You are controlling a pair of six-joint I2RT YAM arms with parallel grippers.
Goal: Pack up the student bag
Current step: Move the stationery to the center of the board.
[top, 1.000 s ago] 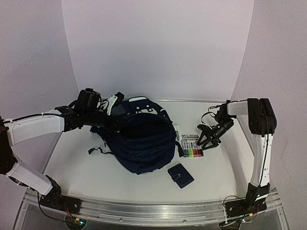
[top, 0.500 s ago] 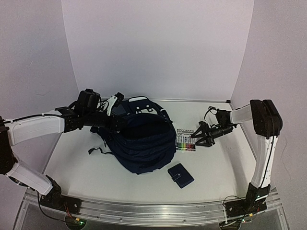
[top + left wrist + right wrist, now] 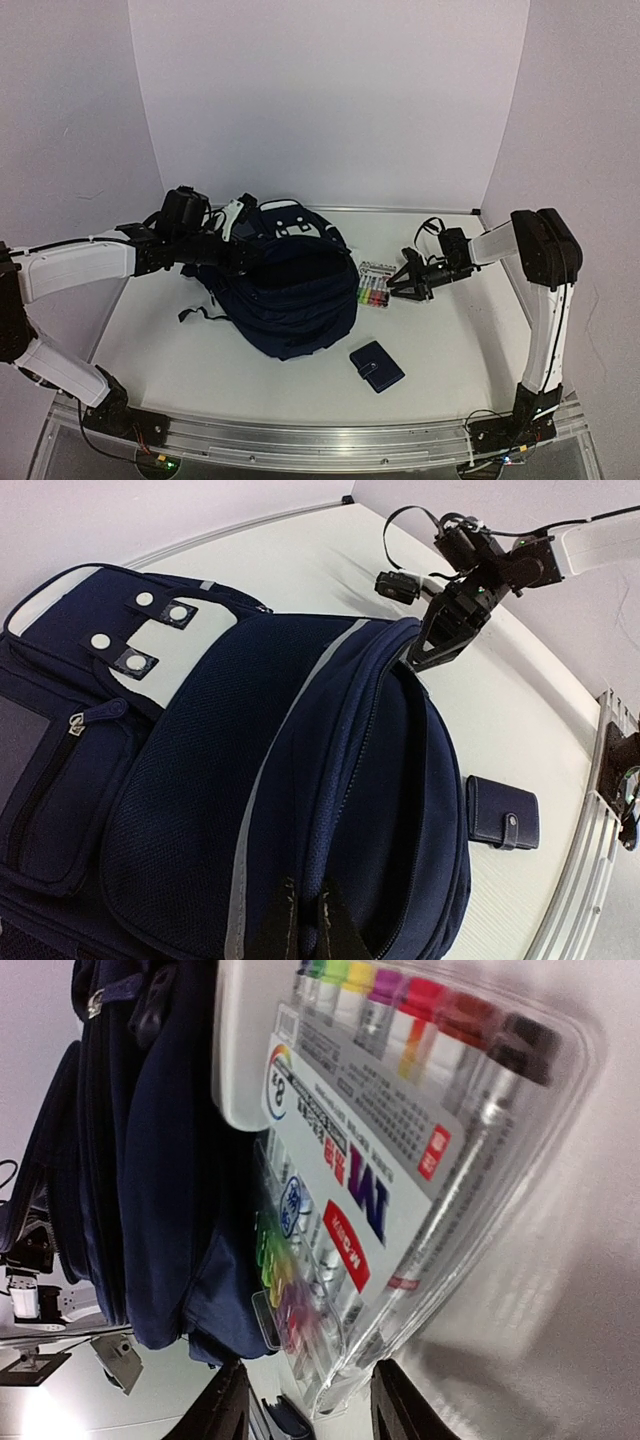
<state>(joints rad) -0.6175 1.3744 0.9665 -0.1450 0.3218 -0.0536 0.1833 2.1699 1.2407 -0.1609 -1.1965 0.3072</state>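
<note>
Right gripper [image 3: 310,1405] straddles the end of the marker pack [image 3: 380,1130], jaws half apart (can't tell if it's actually pinching). Pack sits just beside the student bag [image 3: 295,300] mid-table, and the left gripper [image 3: 305,920] is clamped on the bag's rim, holding the mouth up. Next, I reckon: firm grip, lift, drop it in.

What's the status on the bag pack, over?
Left fingers shut on student bag rim. Right fingers astride marker pack, grip unclear. Pack beside bag, not in. Wallet lies apart, nothing in the way.
</note>
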